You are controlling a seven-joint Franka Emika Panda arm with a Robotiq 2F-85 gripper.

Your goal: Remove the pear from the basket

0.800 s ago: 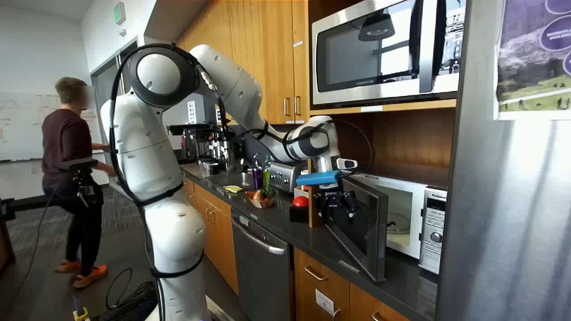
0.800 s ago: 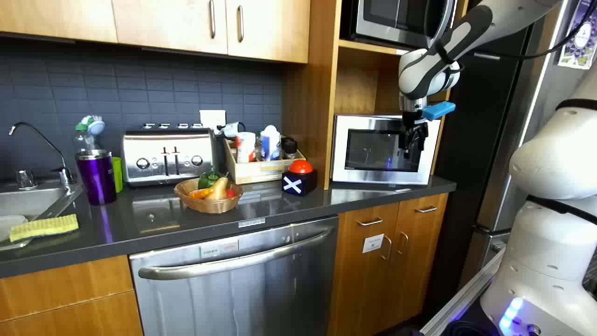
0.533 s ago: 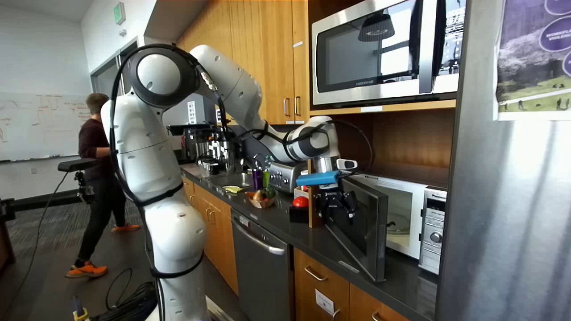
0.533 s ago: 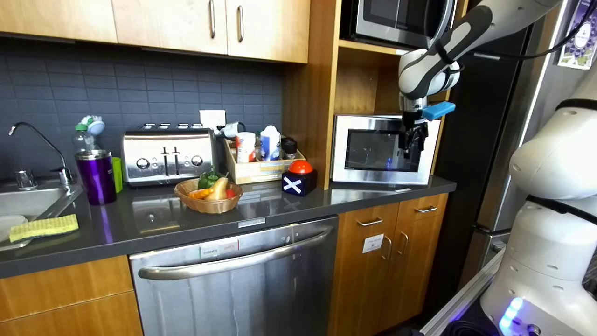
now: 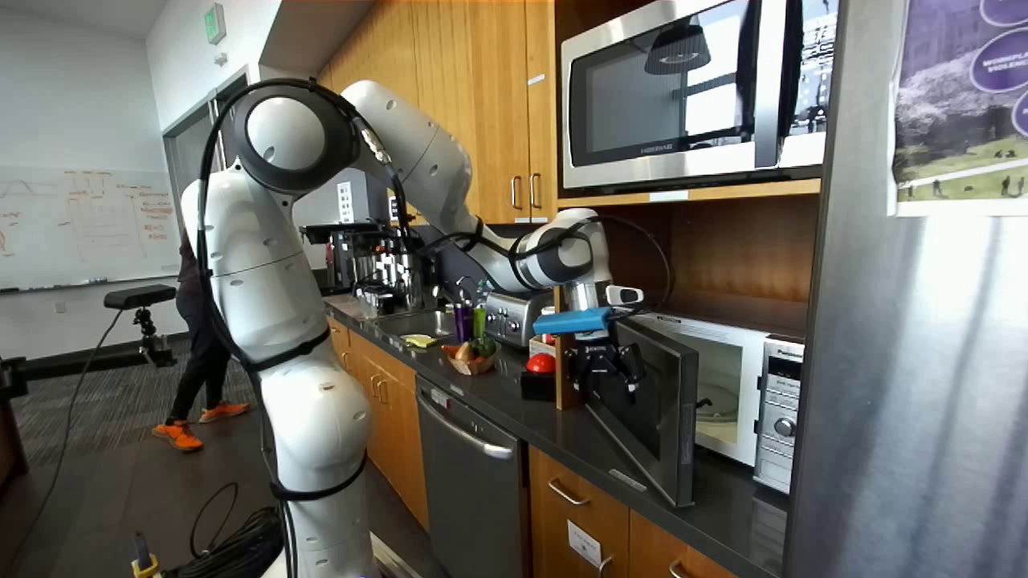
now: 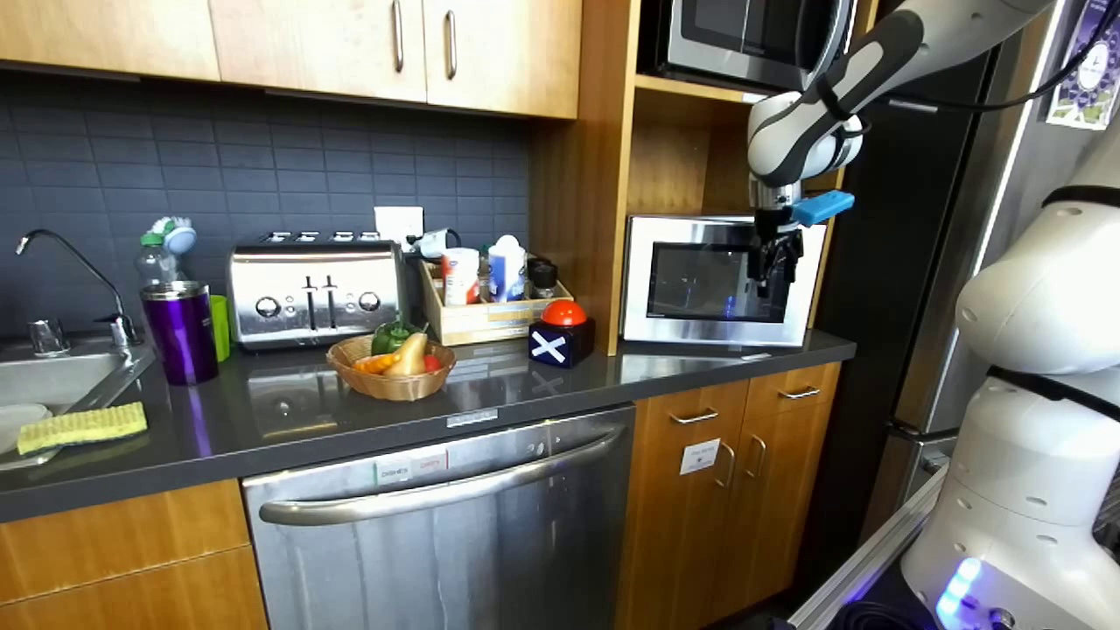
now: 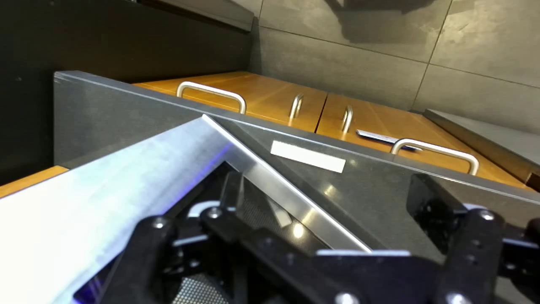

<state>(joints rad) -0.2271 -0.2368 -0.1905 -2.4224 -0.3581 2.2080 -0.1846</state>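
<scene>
My hand (image 7: 330, 197) is spread wide, gripping nothing. The pear (image 6: 408, 357) tilts neck-up inside the basket (image 6: 394, 385), near the front edge of the surface (image 6: 227, 433). I expect it light, firm, smooth enough to slip; I'd pinch across its fat belly, not the tapering neck.

Wrist view: glare bleached the flat silver microwave door frame (image 7: 105, 202) nearly white, and a dark shadow crossed the grey tiled floor (image 7: 358, 67). In an exterior view the pale wooden upper cabinets (image 6: 315, 44) were brightly lit, the blue-grey tiled backsplash (image 6: 262, 175) beneath them shaded. White reflections streaked the black-glass, steel-framed upper microwave (image 5: 675, 96).
</scene>
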